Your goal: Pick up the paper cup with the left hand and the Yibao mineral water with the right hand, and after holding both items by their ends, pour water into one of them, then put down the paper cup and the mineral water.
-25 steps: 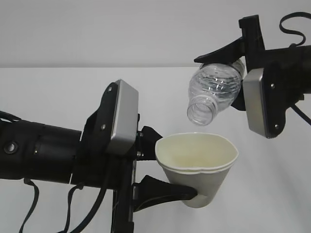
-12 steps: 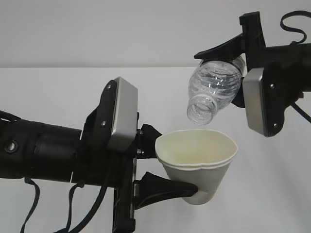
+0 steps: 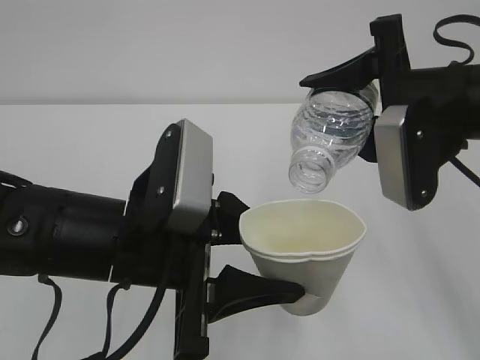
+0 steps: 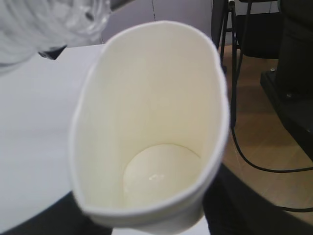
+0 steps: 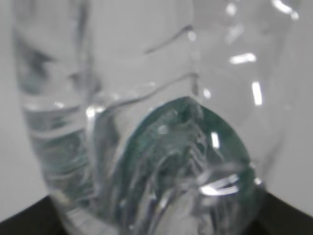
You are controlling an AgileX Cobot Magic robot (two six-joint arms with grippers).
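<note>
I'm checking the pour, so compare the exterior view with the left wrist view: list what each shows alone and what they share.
Only the exterior view: both arms, the left gripper clamped on the cup's side, the right gripper holding the bottle tilted, its open neck above the cup and apart from the rim.

Only the left wrist view: the cup's inside down to its bottom, which looks dry, plus floor and cables beyond the table.

Both: the squeezed, oval cup rim, part of the bottle and the white table.

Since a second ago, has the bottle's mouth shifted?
Barely: the Yibao mineral water tipped slightly steeper, its mouth edging right against the wall-table line, above the paper cup.
</note>
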